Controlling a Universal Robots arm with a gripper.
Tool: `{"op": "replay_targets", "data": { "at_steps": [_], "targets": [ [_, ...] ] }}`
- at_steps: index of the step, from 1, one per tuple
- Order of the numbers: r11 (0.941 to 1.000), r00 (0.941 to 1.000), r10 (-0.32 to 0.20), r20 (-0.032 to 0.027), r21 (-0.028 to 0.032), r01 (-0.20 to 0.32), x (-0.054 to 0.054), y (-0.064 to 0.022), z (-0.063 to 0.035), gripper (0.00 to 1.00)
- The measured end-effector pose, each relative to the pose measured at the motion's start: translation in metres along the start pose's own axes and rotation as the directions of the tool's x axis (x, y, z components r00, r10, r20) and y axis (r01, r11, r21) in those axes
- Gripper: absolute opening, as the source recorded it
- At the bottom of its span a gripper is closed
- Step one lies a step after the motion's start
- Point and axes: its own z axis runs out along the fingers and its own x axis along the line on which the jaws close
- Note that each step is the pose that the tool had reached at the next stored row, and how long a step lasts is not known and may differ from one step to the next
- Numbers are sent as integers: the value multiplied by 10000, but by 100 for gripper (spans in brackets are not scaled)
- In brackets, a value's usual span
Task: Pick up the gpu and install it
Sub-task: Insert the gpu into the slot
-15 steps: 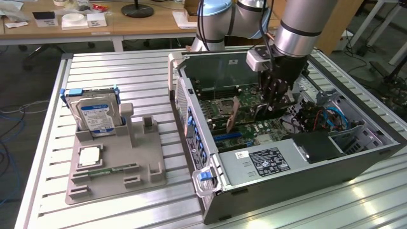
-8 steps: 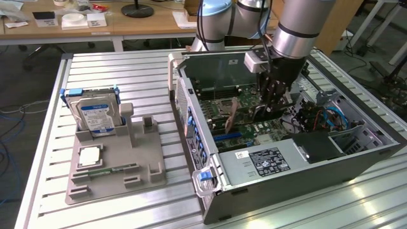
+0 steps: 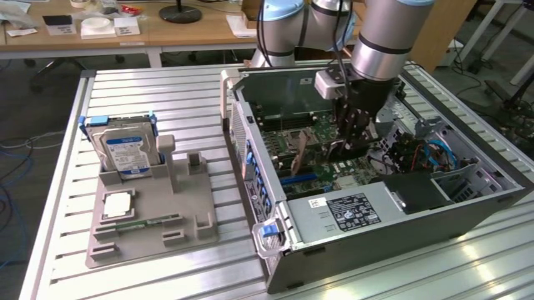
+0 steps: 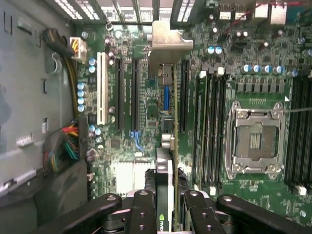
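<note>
inside the open computer case (image 3: pixel 401 231), at about three o'clock in the exterior view, the gpu (image 4: pixel 165 170) hangs edge-on over the motherboard (image 4: pixel 146 107), pinched by its two flat faces in the gripper (image 4: pixel 168 195). its silver end bracket (image 4: pixel 168 41) points toward the case's slotted wall, and the card lines up along the row of long expansion slots (image 4: pixel 120 92); whether its lower edge touches a slot i cannot tell. the card looks light and stiff but fragile. i'd judge the faces near the upper edge the safe place to hold, clear of the edge contacts and small parts, and held square, since a tilted card could bind in a slot. the cpu socket (image 4: pixel 256 141) sits near the slots. out on the surface (image 3: pixel 167 87), toward nine o'clock, a grey holder (image 3: pixel 159 219) carries the hard drive (image 3: pixel 124 150) and a memory stick (image 3: pixel 137 223).
</note>
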Motion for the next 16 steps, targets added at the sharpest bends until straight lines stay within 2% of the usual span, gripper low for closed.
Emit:
{"op": "replay_targets", "data": {
  "at_steps": [3, 8, 16],
  "targets": [
    [10000, 10000, 50, -1, 1, -50, -1, 47, 13, 27],
    [9989, 9989, 478, -16, -2, -478, -1, 52, 25, 27],
    [9989, 9989, 468, -6, 6, -468, 3, 92, 27, 27]
  ]
}}
